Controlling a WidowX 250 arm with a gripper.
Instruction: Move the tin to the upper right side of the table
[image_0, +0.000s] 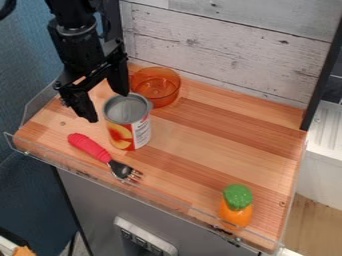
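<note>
Tin (127, 122) standing upright on the wooden tabletop (210, 142), and we find it left of centre, with its grey metal top facing up and fruit pictured on its label. We look just above and to the left of it, and there is the black gripper (105, 106), hanging down from the black arm (75, 37) that comes in at the upper left. We see its fingers spread wide, open, with a clear gap between them! One finger comes down at the tin's back rim, and we can't tell whether it touches; the other hangs off to the left, lower in the view.

Behind the tin, and a little to its right, we have a see-through orange bowl (157, 86), close to the whitewashed plank wall (220, 47). Down in front we spot a fork (89, 147) lying flat, its red handle up towards the left and its metal tines pointing to the lower right. And over in the near right corner, well apart from the tin, we get a small orange toy with a green top (236, 207). Along the near edge, we catch a clear plastic strip (167, 201) running above the grey cabinet front (90, 200).
</note>
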